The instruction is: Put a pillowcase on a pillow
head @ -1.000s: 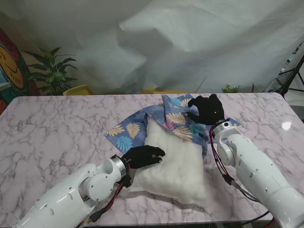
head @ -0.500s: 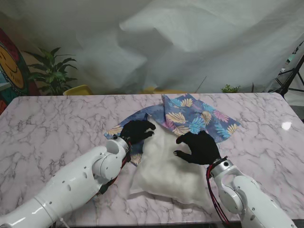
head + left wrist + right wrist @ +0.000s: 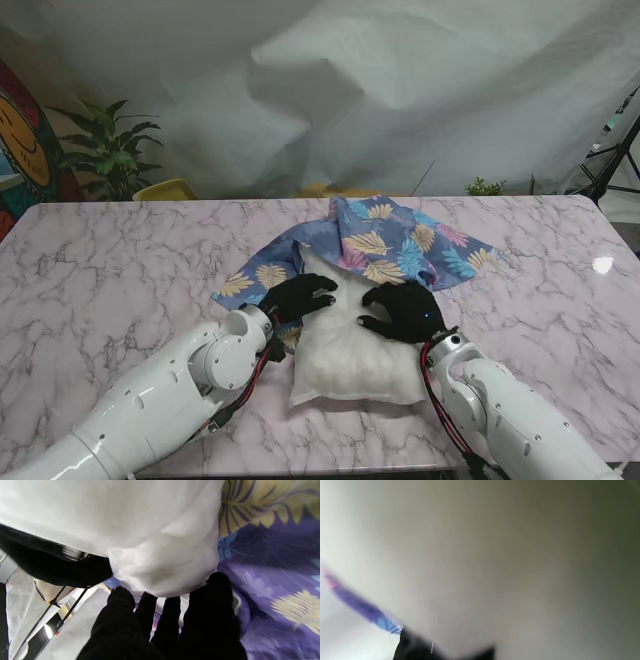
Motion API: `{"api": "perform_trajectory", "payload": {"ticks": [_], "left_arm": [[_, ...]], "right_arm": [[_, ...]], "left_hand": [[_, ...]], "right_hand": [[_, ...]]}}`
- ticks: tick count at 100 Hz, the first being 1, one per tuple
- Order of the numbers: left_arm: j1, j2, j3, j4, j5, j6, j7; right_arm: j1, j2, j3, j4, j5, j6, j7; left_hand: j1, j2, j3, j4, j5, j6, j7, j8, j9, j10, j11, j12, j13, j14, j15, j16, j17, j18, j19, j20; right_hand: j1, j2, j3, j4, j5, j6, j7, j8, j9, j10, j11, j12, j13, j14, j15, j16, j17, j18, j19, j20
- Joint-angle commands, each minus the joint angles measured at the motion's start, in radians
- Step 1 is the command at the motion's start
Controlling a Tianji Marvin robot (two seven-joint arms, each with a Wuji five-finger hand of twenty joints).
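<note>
A white pillow (image 3: 352, 350) lies on the marble table (image 3: 110, 270) in front of me. Its far end is tucked under a blue leaf-print pillowcase (image 3: 395, 243) spread behind it. My black-gloved left hand (image 3: 298, 297) rests with spread fingers on the pillow's far left edge, over the pillowcase's hem. The left wrist view shows those fingers (image 3: 215, 597) straight against the bulging pillow (image 3: 150, 542), with the pillowcase (image 3: 275, 567) beside it. My right hand (image 3: 403, 311) presses its curled fingers on the pillow's far right. The right wrist view is blurred pillow (image 3: 495, 555) and a pillowcase sliver (image 3: 365, 610).
A white sheet hangs behind the table. A potted plant (image 3: 110, 150) and a yellow object (image 3: 165, 188) stand beyond the far left edge. A black tripod (image 3: 612, 160) stands at the far right. The table's front edge runs just under the pillow.
Both hands have closed in on the pillow's far end, the right coming nearer to me. The pillow is bunched narrower, and the pillowcase has slid left over its far tip.
</note>
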Motion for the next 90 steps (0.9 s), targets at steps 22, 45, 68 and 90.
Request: {"api": "perform_trajectory", "payload": {"ticks": [22,45,68,90], "left_arm": [[0.082,-0.002,-0.005,-0.088,0.027,0.071,0.006],[0.032,-0.009,0.03,-0.039,0.046,0.117,0.006],[-0.002,-0.016,0.064,-0.004,0.038,0.133,-0.004],[-0.002,-0.017,0.06,-0.008,0.035,0.139,-0.004]], "right_arm": [[0.178,-0.015,-0.11,0.132,-0.001,-0.036,0.0],[-0.018,0.043,0.118,-0.142,-0.156,-0.145,0.122],[-0.275,0.081,0.356,-0.418,-0.312,-0.262,0.246],[-0.417,0.096,0.459,-0.548,-0.344,-0.343,0.476]], "left_hand": [[-0.01,0.045,-0.006,0.017,0.012,-0.036,0.022,0.008,0.003,-0.004,-0.003,-0.005,-0.008,0.01,0.055,0.029,0.03,0.022,0.045,0.009],[-0.017,0.044,-0.003,0.019,0.011,-0.045,0.015,0.02,-0.008,-0.004,-0.006,-0.004,-0.026,0.014,0.054,0.032,0.008,0.023,0.057,0.014],[-0.021,0.046,-0.003,0.019,0.014,-0.042,0.011,0.025,-0.008,-0.004,-0.006,-0.003,-0.023,0.007,0.057,0.035,0.008,0.02,0.064,0.016],[-0.024,0.046,-0.002,0.02,0.016,-0.041,0.009,0.027,-0.007,-0.003,-0.005,-0.002,-0.023,0.009,0.057,0.036,0.01,0.023,0.064,0.015]], "right_hand": [[-0.045,0.009,0.08,0.027,0.001,-0.029,0.036,0.005,0.008,-0.036,0.018,-0.015,0.004,0.013,-0.003,-0.001,-0.033,0.017,-0.038,-0.002],[-0.126,-0.004,0.0,0.025,-0.073,-0.026,-0.044,-0.038,-0.06,-0.052,-0.049,-0.032,-0.091,-0.013,-0.053,-0.011,-0.152,0.028,-0.103,0.006],[-0.237,0.0,-0.166,0.017,-0.375,0.013,-0.302,-0.133,-0.444,-0.062,-0.172,-0.079,-0.473,-0.051,-0.2,-0.113,-0.405,0.093,-0.338,-0.054],[-0.358,-0.131,-0.031,-0.043,-0.37,0.1,-0.835,-0.423,-0.59,0.007,-0.632,-0.24,-0.79,0.035,-0.319,-0.222,-0.598,0.216,-0.579,-0.291]]}}
